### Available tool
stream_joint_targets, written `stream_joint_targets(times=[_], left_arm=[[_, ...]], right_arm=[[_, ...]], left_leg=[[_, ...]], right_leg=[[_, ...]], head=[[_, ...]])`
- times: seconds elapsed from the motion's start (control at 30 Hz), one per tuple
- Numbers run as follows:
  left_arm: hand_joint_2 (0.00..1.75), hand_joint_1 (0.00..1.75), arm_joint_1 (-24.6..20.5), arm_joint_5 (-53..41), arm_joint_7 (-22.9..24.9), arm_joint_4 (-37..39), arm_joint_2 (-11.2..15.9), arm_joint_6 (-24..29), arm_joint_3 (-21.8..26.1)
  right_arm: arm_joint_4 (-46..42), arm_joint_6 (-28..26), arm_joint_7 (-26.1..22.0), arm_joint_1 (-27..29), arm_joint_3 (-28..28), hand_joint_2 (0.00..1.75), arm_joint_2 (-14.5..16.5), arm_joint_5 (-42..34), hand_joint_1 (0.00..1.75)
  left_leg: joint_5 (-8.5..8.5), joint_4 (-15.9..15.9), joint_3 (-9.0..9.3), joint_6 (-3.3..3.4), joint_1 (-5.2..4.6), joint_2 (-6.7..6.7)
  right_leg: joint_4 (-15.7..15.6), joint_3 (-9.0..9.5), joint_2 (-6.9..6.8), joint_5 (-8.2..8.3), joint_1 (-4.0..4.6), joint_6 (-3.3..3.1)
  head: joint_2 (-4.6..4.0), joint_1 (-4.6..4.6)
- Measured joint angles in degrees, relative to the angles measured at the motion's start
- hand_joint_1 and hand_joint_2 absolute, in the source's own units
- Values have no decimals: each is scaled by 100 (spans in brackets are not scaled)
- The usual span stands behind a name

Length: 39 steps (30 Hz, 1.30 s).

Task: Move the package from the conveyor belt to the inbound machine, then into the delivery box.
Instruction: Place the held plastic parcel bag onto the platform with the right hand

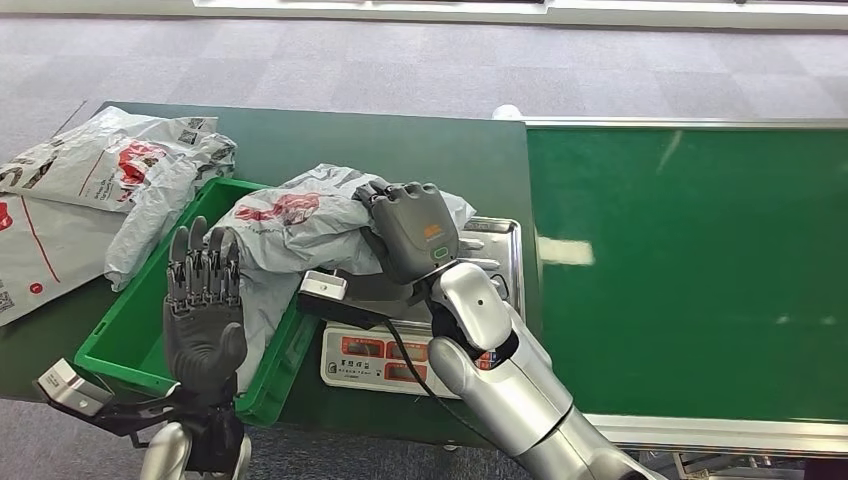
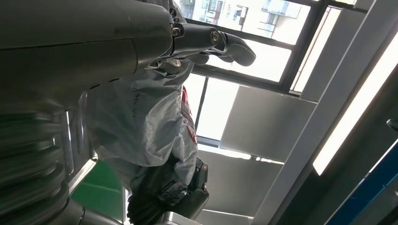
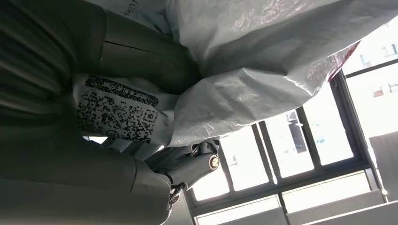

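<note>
Even, bright overhead light in the head view; both wrist views are backlit by overexposed windows (image 3: 300, 154), foregrounds dark.

Right robot hand (image 1: 412, 232) wears a grey smooth back plate with a small orange marking near the wrist, and dark segmented fingers. Behind it runs a glossy silver forearm (image 1: 520, 390) of rounded shells, a black cable trailing along it beside a boxy black-and-silver wrist camera (image 1: 325, 291). Left robot hand (image 1: 203, 310) is dark grey throughout, silver at its wrist, with a matching camera (image 1: 68, 388) alongside.
</note>
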Motion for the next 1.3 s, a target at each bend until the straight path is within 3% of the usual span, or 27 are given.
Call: stream_joint_targets(times=[0.03,0.07,0.73,1.0,1.1,1.2,1.3], left_arm=[[175,0,12,1,0,-8,2,7,-8],[175,0,25,1,1,-15,3,12,-16],[175,0,259,-127,60,-250,8,-104,-27],[175,0,254,-211,54,-243,9,-162,-27],[175,0,238,-826,-55,-243,11,354,-27],[175,0,110,-2444,-155,-240,32,1571,-36],[175,0,-217,-4846,237,-125,149,2625,-173]], right_arm=[[0,1,3,0,2,44,1,1,0],[0,3,5,0,5,0,2,-2,0],[-777,618,-1077,297,-463,0,-167,-2432,0],[-1122,630,-1454,542,-684,0,-304,-2822,0],[-1241,625,-1596,664,-830,0,-332,-3113,0],[-1408,543,-1696,824,-1050,0,-339,-3299,0],[-1598,450,-1746,962,-1268,131,-339,-3328,0]], left_leg=[[0,0,0,0,0,0],[0,0,0,0,0,0],[0,1,2,-1,-1,2],[-1,1,2,-1,-1,2],[-1,1,2,-1,-1,2],[-1,1,2,-1,-1,1],[0,2,4,0,-1,-1]], right_leg=[[0,0,0,0,0,0],[0,0,0,0,0,0],[-1,-3,2,1,-2,0],[-1,-4,2,0,-1,0],[-1,-4,2,0,-1,0],[-2,-3,-1,0,-1,0],[-3,-3,-4,2,-3,1]], head=[[0,-1],[0,-1],[0,0],[0,-1],[0,-1],[0,-2],[0,-1]])
